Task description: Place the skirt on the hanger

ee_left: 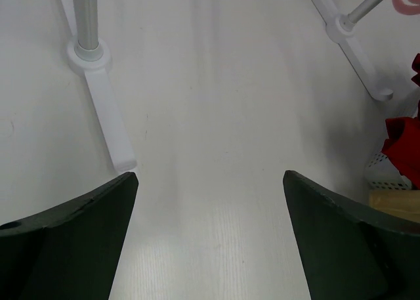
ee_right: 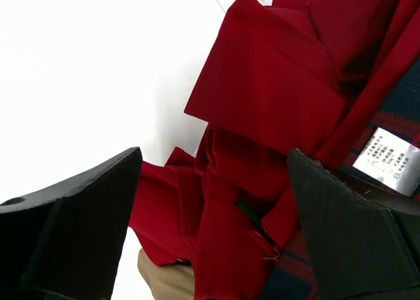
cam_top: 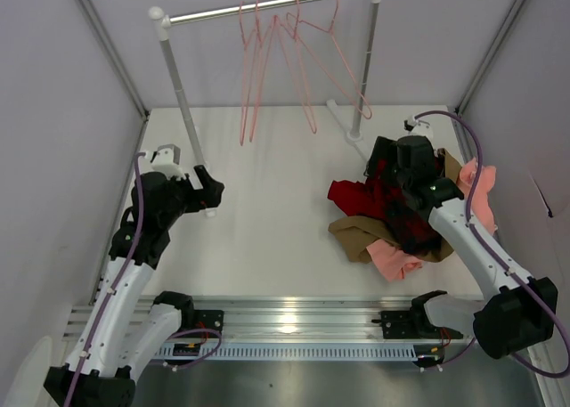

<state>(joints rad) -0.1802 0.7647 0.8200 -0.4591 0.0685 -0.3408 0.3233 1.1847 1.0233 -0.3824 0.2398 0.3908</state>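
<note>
The white counter (cam_top: 267, 238) carries a metal garment rack (cam_top: 267, 6) along its far edge. On your right side is a heap of soft clothes. The skirt (cam_top: 346, 195) is in that heap, a deep-red plain cloth crumpled in sharp folds and spilling out toward the heap's left edge. It is tangled with a red-and-dark plaid garment (ee_right: 400, 103). A tan piece (cam_top: 356, 240) and a salmon-pink one (cam_top: 396, 263) lie at the near side.

The coming move turns on this: the skirt lies directly beneath your right hand (ee_right: 213, 234), which hangs over the heap with its fingers spread wide and nothing between them. Crumpled as it is, the skirt shows no clear long axis. Its folds run slantwise across the right wrist view.

Your left hand (ee_left: 210, 241) is also spread and empty, well apart across the counter near the rack's left foot. The right arm is plainly the nearer.

The hanger (cam_top: 351, 69) is thin salmon-pink wire, one of four alike on the rail, beyond the heap and to its left. A small white label (ee_right: 387, 159) shows on the plaid.
</note>
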